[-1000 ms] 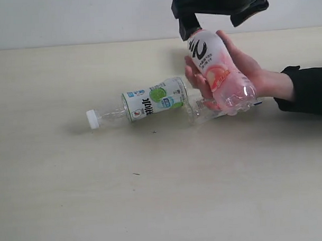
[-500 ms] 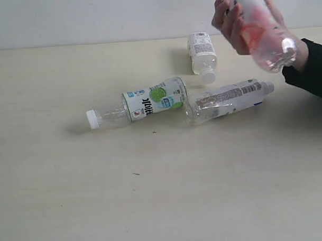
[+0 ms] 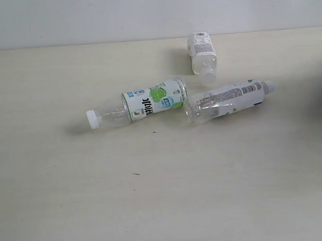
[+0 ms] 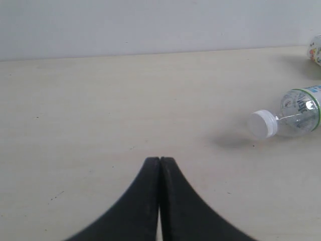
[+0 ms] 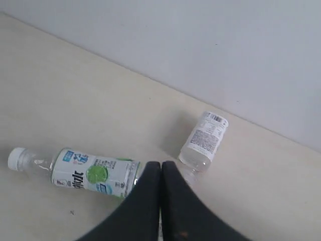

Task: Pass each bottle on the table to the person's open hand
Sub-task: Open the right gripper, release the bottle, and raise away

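Beige surface (image 3: 74, 197), green-label bottle (image 3: 152, 99) lying mid-surface, white-label bottle (image 3: 226, 99) just beside it, second white-label bottle (image 3: 202, 51) near far edge, left claw (image 4: 159, 163) together, right claw (image 5: 161, 168) together.

Shows three bottles, all clear plastic: one green-labelled bottle (image 3: 150, 101) with a white cap, plus two with white labels, the far white-labelled bottle (image 3: 201, 50) and the near white-labelled bottle (image 3: 229, 98). Shows one table (image 3: 74, 197) beneath them. Shows two grippers, the left gripper (image 4: 160, 160) and the right gripper (image 5: 161, 164), one per wrist view.
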Action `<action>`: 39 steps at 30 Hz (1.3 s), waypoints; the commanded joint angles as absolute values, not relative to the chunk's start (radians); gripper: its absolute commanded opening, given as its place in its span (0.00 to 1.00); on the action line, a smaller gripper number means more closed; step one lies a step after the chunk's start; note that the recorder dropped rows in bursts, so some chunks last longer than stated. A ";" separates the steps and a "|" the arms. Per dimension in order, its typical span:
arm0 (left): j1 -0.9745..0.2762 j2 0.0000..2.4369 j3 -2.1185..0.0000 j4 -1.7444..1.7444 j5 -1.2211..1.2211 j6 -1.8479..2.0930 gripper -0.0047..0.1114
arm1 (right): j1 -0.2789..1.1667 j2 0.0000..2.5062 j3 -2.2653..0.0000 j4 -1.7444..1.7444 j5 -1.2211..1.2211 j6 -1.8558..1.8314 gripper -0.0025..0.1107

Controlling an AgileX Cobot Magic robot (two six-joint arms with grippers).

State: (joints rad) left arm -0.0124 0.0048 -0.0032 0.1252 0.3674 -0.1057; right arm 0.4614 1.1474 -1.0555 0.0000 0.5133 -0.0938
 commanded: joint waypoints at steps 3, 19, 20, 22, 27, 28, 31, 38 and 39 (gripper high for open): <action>-0.010 0.000 0.000 0.126 0.362 -0.110 0.06 | 0.455 1.001 -0.884 -0.063 0.474 -0.112 0.02; -0.010 0.000 0.000 0.126 0.362 -0.110 0.06 | 0.455 0.603 -0.464 0.000 0.250 -0.156 0.02; -0.010 0.000 0.000 0.126 0.362 -0.110 0.06 | 0.455 0.577 -0.454 0.000 0.245 -0.156 0.02; -0.010 0.000 0.000 0.126 0.362 -0.110 0.06 | 0.455 0.518 -0.433 0.000 0.237 -0.156 0.02; -0.010 0.000 0.000 0.126 0.362 -0.110 0.06 | 0.455 0.434 -0.368 0.000 0.242 -0.156 0.02; -0.010 0.000 0.000 0.126 0.362 -0.110 0.06 | 0.455 0.420 -0.347 0.000 0.244 -0.154 0.02; -0.010 0.000 0.000 0.126 0.362 -0.110 0.06 | 0.466 0.366 -0.285 0.035 0.266 -0.145 0.02; -0.010 0.000 0.000 0.126 0.362 -0.110 0.06 | 0.524 0.244 -0.177 0.020 0.223 -0.158 0.02; -0.010 0.000 0.000 0.126 0.362 -0.110 0.06 | 0.524 0.242 -0.177 0.025 0.219 -0.158 0.02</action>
State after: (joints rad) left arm -0.0124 0.0048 -0.0032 0.1252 0.3674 -0.1057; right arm 0.5201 0.2603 -0.1815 0.0236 0.2598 -0.1489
